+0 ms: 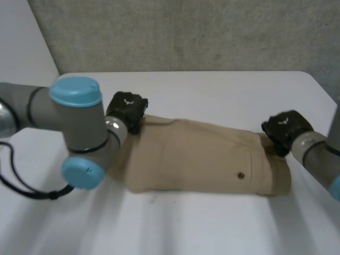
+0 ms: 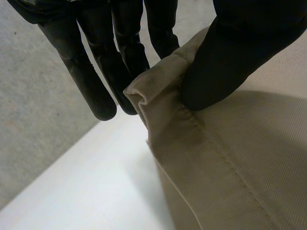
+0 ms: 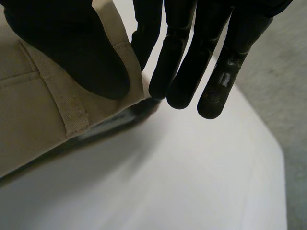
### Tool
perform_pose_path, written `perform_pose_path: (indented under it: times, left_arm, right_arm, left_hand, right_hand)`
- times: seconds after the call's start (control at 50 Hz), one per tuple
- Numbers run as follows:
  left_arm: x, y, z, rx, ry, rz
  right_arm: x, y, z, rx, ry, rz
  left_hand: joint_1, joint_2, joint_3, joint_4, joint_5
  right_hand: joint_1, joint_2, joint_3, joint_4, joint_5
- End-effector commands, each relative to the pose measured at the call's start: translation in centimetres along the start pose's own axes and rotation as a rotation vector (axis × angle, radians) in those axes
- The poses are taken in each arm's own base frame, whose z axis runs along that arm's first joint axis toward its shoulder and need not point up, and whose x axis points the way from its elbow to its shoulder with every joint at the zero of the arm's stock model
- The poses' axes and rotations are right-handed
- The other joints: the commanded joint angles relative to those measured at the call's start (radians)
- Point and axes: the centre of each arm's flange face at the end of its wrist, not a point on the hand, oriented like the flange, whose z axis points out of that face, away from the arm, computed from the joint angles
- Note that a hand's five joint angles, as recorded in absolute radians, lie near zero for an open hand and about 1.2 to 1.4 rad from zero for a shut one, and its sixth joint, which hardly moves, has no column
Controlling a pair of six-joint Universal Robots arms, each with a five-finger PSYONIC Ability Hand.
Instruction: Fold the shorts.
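The tan shorts [image 1: 196,159] are held up over the middle of the white counter [image 1: 212,90], stretched sideways between my two hands. A small dark button [image 1: 241,175] shows on the upper layer toward my right side.

My left hand [image 1: 126,109] is at the far corner of the shorts' left end. In my left wrist view the thumb [image 2: 230,52] presses down on top of the cloth, and my straight fingers [image 2: 96,81] reach past the bunched hem, so the corner is pinched between them.

My right hand [image 1: 284,127] sits at the far corner of the right end, on the waistband. In my right wrist view the thumb [image 3: 72,43] lies over the waistband just beside a belt loop [image 3: 72,115]. The fingers [image 3: 211,62] hang straight at the cloth's edge, the nearest one tucked behind it, so this corner is pinched too.

Both arms reach in from the left and right sides, and a grey wall [image 1: 186,32] stands behind the counter.
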Motion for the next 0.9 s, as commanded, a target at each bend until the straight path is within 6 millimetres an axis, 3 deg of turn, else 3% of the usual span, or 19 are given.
perform_pose_path:
  times: [0.02,0.16,0.28,0.3,0.34,0.36,0.38,0.42,0.46,0.52,0.62,0.66,0.78,0.9]
  left_arm:
    - [-0.1,1.6,5.8,0.099,-0.070,0.079]
    - [0.0,3.4,9.7,0.154,-0.108,0.122]
    - [1.1,5.2,10.7,0.168,-0.040,0.131]
    - [1.6,5.3,10.7,0.181,-0.016,0.133]
    - [2.1,5.4,10.5,0.200,0.001,0.137]
    - [2.4,5.5,10.5,0.208,0.006,0.141]
    - [2.7,5.4,10.3,0.227,0.003,0.142]
    - [2.6,4.3,10.0,0.269,-0.013,0.144]
    - [1.8,2.0,9.1,0.327,-0.047,0.141]
    - [0.6,0.8,8.0,0.344,-0.079,0.137]
    - [-0.6,-0.7,4.6,0.310,-0.098,0.116]
    - [-0.8,-0.9,3.4,0.290,-0.097,0.105]
    - [-0.6,0.5,-1.5,0.183,-0.042,-0.027]
    - [0.3,2.6,-4.5,0.090,0.006,-0.161]
  right_arm:
    - [0.1,-0.8,4.6,0.107,0.125,0.007]
    - [-0.2,0.0,9.0,0.169,0.217,-0.044]
    - [-1.6,1.2,11.5,0.167,0.221,-0.180]
    - [-1.9,1.1,11.8,0.179,0.233,-0.204]
    - [-1.7,0.5,12.0,0.211,0.265,-0.207]
    - [-1.1,-0.1,12.0,0.238,0.310,-0.201]
    - [-0.6,-0.6,11.9,0.252,0.336,-0.192]
    - [0.4,-1.8,11.2,0.281,0.387,-0.166]
    - [2.1,-3.7,9.5,0.330,0.433,-0.107]
    - [3.3,-5.4,7.0,0.373,0.438,-0.029]
    - [3.4,-5.3,3.0,0.313,0.355,0.040]
    - [2.6,-4.7,1.8,0.264,0.292,0.061]
    - [0.2,1.0,-0.7,0.012,0.051,0.218]
    - [-1.3,4.2,-1.8,-0.020,-0.071,0.349]
  left_hand:
    - [0.255,0.197,0.209,0.197,0.252]
    - [0.255,0.197,0.209,0.197,0.252]
    - [0.255,0.197,0.209,0.197,0.252]
    - [-0.105,-0.163,-0.151,-0.163,-0.108]
    - [-0.859,-0.918,-0.905,-0.918,-0.863]
    - [-0.967,-1.025,-1.013,-1.025,-0.970]
    - [-0.925,-0.984,-0.972,-0.984,-0.929]
    - [-0.967,-1.025,-1.013,-1.025,-0.970]
    - [-0.963,-1.021,-1.009,-1.021,-0.966]
    - [-0.963,-1.021,-1.009,-1.021,-0.966]
    - [-0.963,-1.021,-1.009,-1.021,-0.966]
    - [-0.963,-1.021,-1.009,-1.021,-0.966]
    - [-0.960,-1.018,-1.006,-1.018,-0.963]
    - [-0.942,-1.001,-0.988,-1.001,-0.946]
  right_hand:
    - [0.452,0.211,0.202,0.204,0.218]
    - [0.452,0.211,0.202,0.204,0.218]
    - [0.452,0.211,0.202,0.204,0.218]
    - [0.452,0.211,0.202,0.204,0.218]
    - [-0.169,-0.410,-0.418,-0.416,-0.403]
    - [-0.594,-0.835,-0.843,-0.841,-0.828]
    - [-0.752,-0.993,-1.002,-1.000,-0.986]
    - [-0.770,-1.011,-1.019,-1.017,-1.004]
    - [-0.770,-1.011,-1.019,-1.017,-1.004]
    - [-0.770,-1.011,-1.019,-1.017,-1.004]
    - [-0.770,-1.011,-1.019,-1.017,-1.004]
    - [-0.770,-1.011,-1.019,-1.017,-1.004]
    - [-0.680,-0.921,-0.930,-0.928,-0.914]
    - [-0.534,-0.775,-0.784,-0.782,-0.768]
